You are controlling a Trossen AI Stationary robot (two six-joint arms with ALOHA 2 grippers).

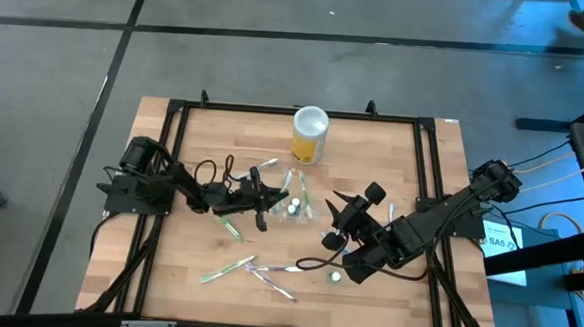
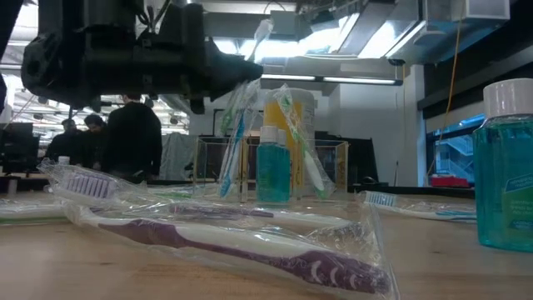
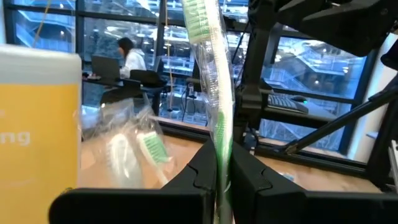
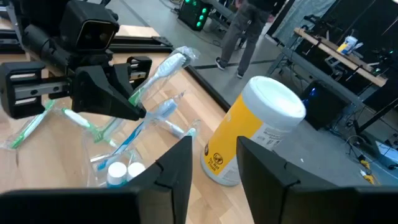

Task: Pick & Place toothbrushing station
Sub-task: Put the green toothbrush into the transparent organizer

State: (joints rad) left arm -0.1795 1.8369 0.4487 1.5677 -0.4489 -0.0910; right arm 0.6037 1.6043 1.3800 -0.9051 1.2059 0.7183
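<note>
Left gripper [image 1: 263,197] is clamped tight on a wrapped green toothbrush [image 3: 214,93], just beside the clear toothbrushing station [image 1: 295,202] at the table's [image 1: 405,300] middle, which holds brushes and small bottles. Right gripper [image 1: 342,208] hovers nearby, fingers partly apart, holding nothing; yellow canister [image 1: 309,135] stands behind
</note>
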